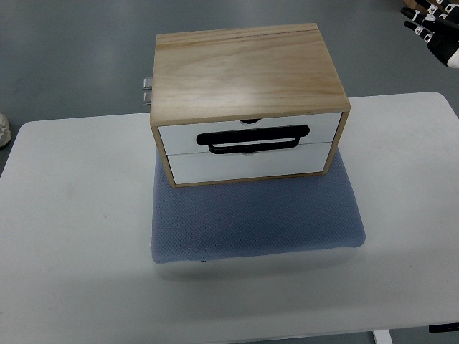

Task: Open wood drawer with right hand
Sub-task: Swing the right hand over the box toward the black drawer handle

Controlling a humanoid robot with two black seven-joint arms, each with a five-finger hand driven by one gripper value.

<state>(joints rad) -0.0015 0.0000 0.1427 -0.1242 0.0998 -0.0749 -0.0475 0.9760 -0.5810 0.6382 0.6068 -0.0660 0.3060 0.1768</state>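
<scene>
A light wood drawer box stands on a blue-grey pad in the middle of a white table. Its front faces me with two white drawer fronts, an upper one and a lower one, both shut flush. A flat black loop handle lies across the seam between them. My right hand, black with white segments, shows in the upper right corner, far from the box and beyond the table's back edge. Its fingers are stretched out and hold nothing. The left arm is out of view.
Small metal fittings stick out from the box's left side. Grey floor surrounds the table. A pale rounded object shows at the left edge, off the table. The table's front edge runs along the bottom of the picture.
</scene>
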